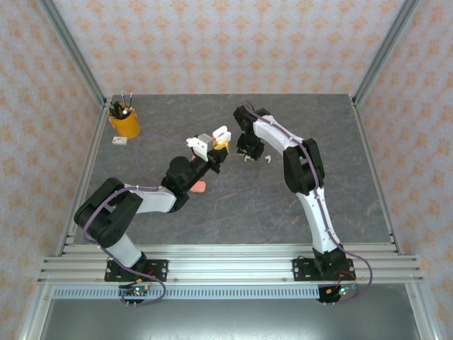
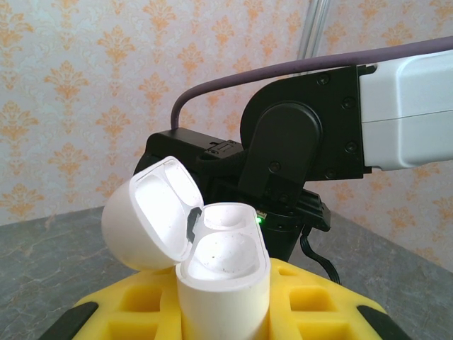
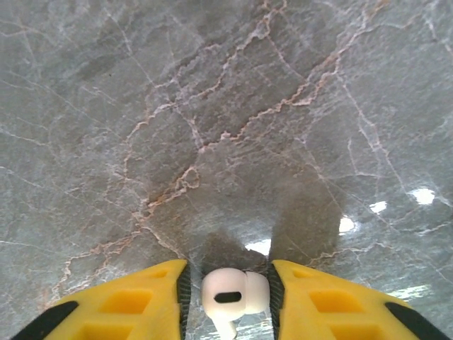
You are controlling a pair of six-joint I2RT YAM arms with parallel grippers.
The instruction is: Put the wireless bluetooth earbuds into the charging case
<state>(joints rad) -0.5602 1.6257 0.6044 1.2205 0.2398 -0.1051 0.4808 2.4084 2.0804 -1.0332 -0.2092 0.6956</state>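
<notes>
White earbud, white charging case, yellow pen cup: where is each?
white earbud point(image 3: 241, 289), right wrist view, rounded head
white charging case point(image 2: 223, 304), left wrist view, front wall
yellow pen cup point(image 1: 125, 126), top external view, outer wall

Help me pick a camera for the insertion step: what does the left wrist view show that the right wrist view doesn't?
Left wrist view: the white charging case, its lid open, stands upright, clamped in the left gripper. A green light glows on the right arm beyond, with patterned wallpaper behind.
Right wrist view: a white earbud pinched in the right gripper, above the table.
Both: yellow gripper fingers along the bottom edge and the grey marbled table surface.
</notes>
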